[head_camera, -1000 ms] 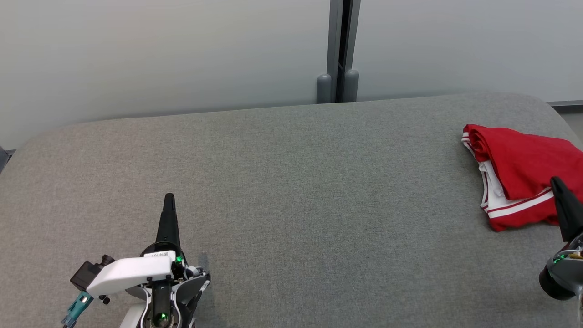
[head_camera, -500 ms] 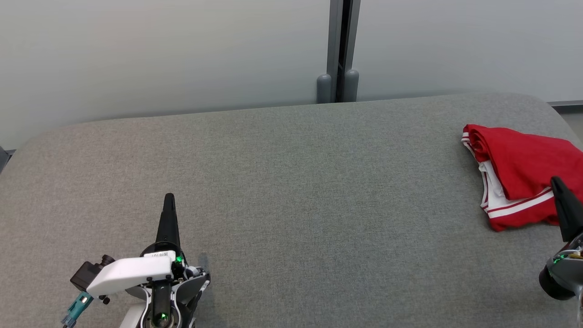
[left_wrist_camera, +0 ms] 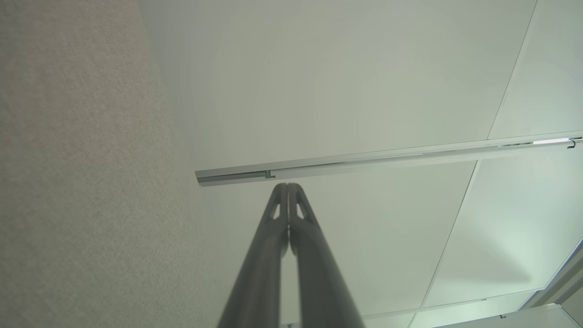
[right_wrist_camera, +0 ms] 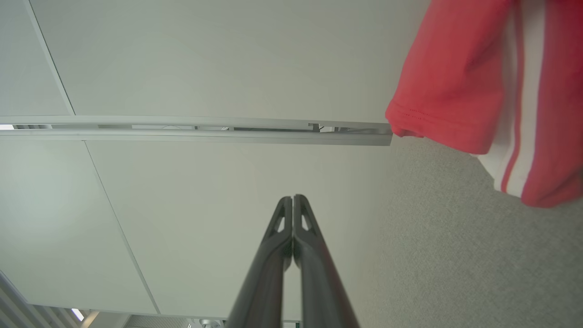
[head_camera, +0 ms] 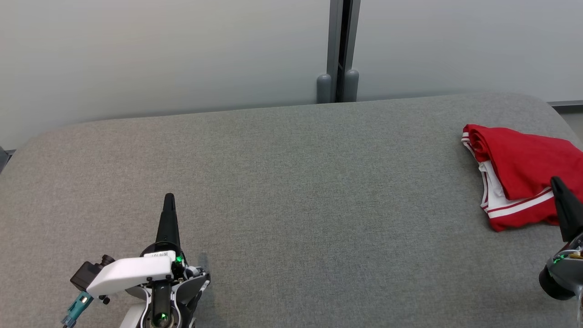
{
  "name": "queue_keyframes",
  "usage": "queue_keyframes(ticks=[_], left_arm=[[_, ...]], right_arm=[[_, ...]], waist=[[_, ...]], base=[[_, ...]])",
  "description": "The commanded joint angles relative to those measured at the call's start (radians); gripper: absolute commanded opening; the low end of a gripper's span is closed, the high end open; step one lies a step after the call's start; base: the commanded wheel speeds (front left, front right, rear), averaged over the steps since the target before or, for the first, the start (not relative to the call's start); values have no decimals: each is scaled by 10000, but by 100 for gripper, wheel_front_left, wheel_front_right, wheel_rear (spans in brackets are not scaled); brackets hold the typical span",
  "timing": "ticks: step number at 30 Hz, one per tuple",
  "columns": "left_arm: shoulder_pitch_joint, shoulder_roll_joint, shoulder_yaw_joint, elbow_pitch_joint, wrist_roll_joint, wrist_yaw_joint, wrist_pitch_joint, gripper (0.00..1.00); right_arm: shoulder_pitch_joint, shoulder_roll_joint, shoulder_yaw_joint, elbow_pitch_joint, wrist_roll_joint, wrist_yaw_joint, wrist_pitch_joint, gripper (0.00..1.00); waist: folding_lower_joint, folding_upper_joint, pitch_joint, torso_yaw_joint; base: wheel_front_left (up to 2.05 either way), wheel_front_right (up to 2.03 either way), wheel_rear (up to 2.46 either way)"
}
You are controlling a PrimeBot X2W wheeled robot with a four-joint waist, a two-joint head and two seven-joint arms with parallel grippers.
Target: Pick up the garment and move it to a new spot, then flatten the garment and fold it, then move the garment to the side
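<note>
The garment [head_camera: 524, 175] is red with white stripes, lying folded at the far right of the grey padded surface [head_camera: 291, 196]; its edge [right_wrist_camera: 478, 91] fills the upper right of the right wrist view. My right gripper [head_camera: 556, 182] stands shut and empty at the right edge, its tip over the garment's near edge; whether it touches the cloth I cannot tell. Its two fingers [right_wrist_camera: 292, 200] press together. My left gripper [head_camera: 169, 198] is shut and empty at the lower left, far from the garment, with its fingers [left_wrist_camera: 288, 187] closed against each other.
A pale wall [head_camera: 159, 54] runs behind the surface, with a dark vertical post [head_camera: 338, 50] at its middle. The surface's rounded corners lie at the far left and far right.
</note>
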Motion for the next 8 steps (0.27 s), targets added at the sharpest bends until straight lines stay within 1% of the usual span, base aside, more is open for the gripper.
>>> queue_keyframes(ticks=[1, 8], left_arm=[[-153, 36, 14, -7, -20, -41, -23, 0], [-153, 36, 15, -7, -20, -40, -23, 0]], right_arm=[[-15, -79, 10, 35, 48, 4, -3, 0], [-14, -79, 12, 35, 50, 2, -4, 0]], waist=[[0, -1, 0, 0], [0, -1, 0, 0]], base=[[0, 0, 0], [0, 0, 0]])
